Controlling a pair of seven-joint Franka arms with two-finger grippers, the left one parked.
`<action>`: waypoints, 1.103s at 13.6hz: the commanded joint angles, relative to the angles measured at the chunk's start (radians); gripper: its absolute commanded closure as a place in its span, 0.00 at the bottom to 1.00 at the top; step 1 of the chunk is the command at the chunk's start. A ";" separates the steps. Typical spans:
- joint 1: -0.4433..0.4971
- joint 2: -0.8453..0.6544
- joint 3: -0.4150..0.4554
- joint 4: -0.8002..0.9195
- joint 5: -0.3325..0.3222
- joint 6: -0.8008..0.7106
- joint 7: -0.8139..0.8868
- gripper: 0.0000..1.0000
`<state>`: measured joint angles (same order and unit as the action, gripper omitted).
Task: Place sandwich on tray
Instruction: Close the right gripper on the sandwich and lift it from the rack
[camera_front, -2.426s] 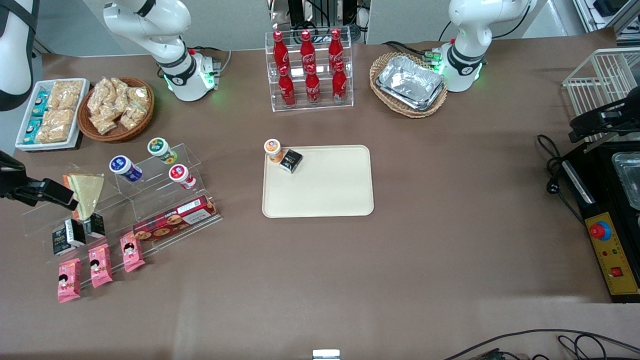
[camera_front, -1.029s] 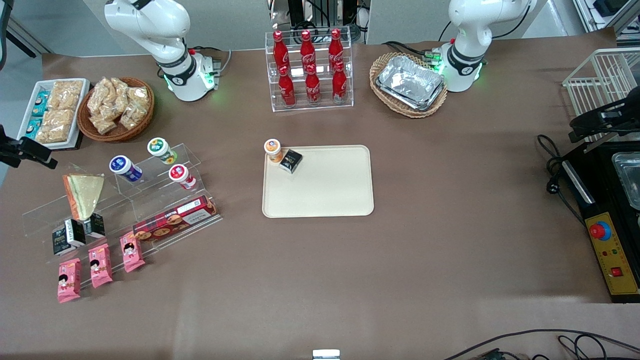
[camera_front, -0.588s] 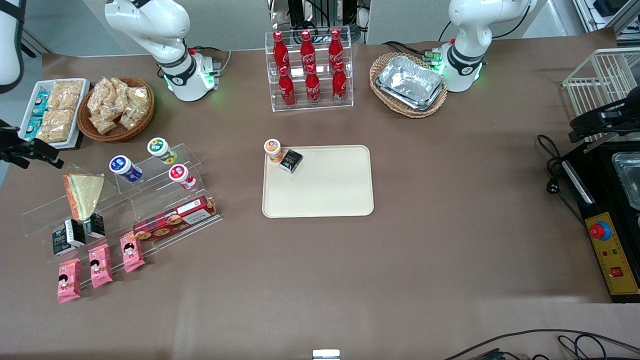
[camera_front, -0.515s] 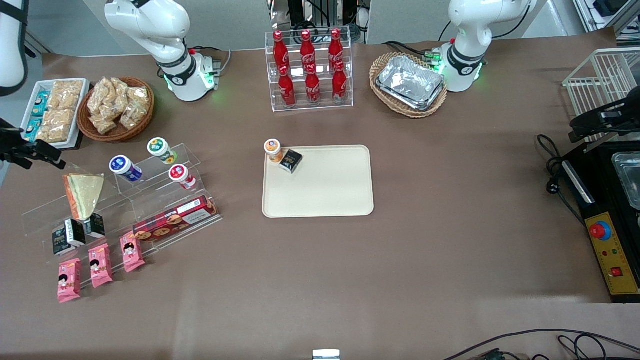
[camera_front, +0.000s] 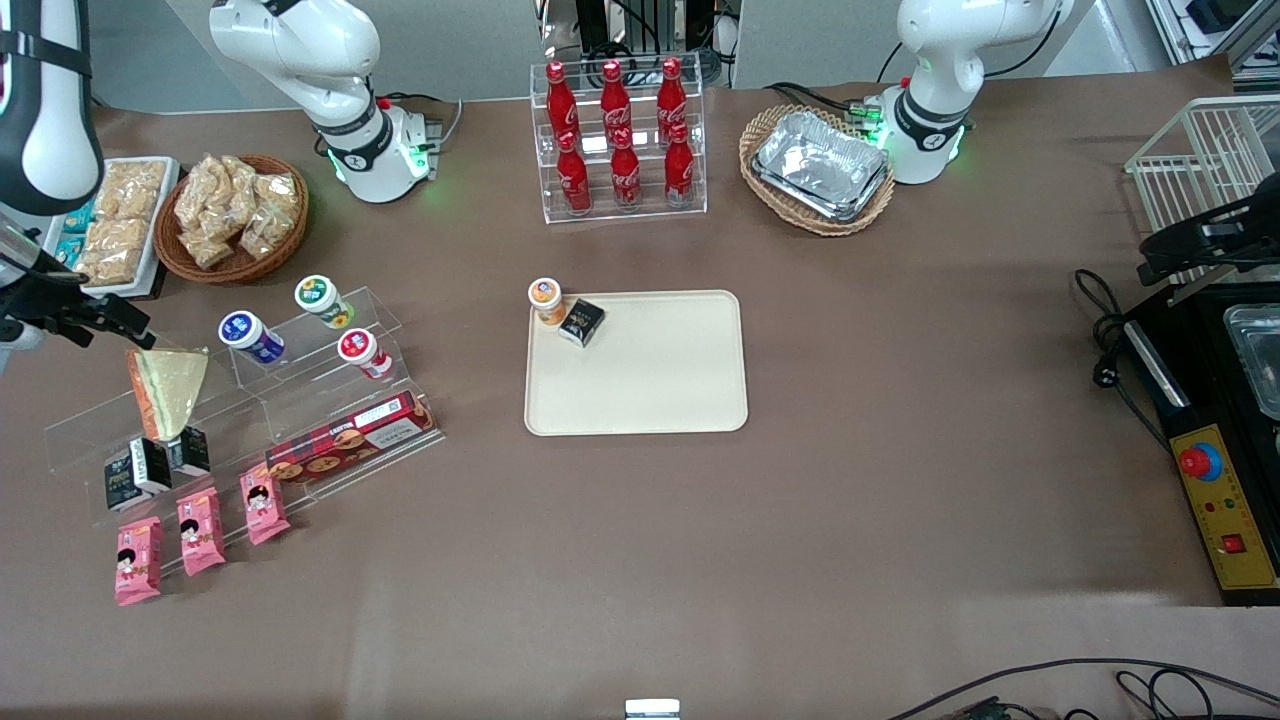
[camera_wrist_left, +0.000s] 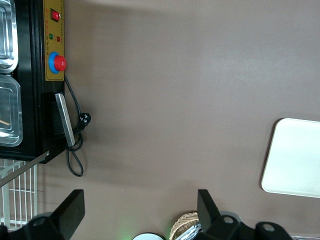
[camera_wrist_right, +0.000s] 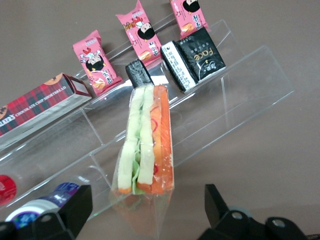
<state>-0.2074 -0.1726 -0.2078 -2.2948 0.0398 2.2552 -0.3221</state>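
Observation:
The sandwich (camera_front: 170, 385) is a wrapped triangular wedge with pale bread and an orange and green filling. It leans on a clear acrylic step rack (camera_front: 300, 400) toward the working arm's end of the table. In the right wrist view the sandwich (camera_wrist_right: 147, 145) stands on edge, with its wrap tail between my spread fingers. My gripper (camera_front: 118, 322) (camera_wrist_right: 147, 212) is open and empty. It hovers just above the sandwich's wide end, slightly farther from the front camera. The cream tray (camera_front: 650, 390) (camera_wrist_left: 295, 160) lies flat at the table's middle.
On the tray's corner are an orange-lidded cup (camera_front: 545, 298) and a black packet (camera_front: 581, 321). The rack also bears small lidded cups (camera_front: 252, 337), a biscuit box (camera_front: 350, 440), black packets (camera_wrist_right: 195, 60) and pink snack packets (camera_front: 200, 530). A snack basket (camera_front: 232, 215) and white dish (camera_front: 105, 225) stand nearby.
My gripper has come in from the table's edge toward the sandwich and now hovers at its wide end. The sandwich and tray have not moved.

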 joint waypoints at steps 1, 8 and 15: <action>0.003 0.027 0.004 -0.057 0.041 0.113 0.005 0.00; 0.008 0.085 0.005 -0.113 0.052 0.250 0.006 0.03; 0.022 0.096 0.013 -0.104 0.061 0.242 0.043 1.00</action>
<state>-0.2023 -0.0770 -0.1994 -2.3950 0.0823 2.4809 -0.2986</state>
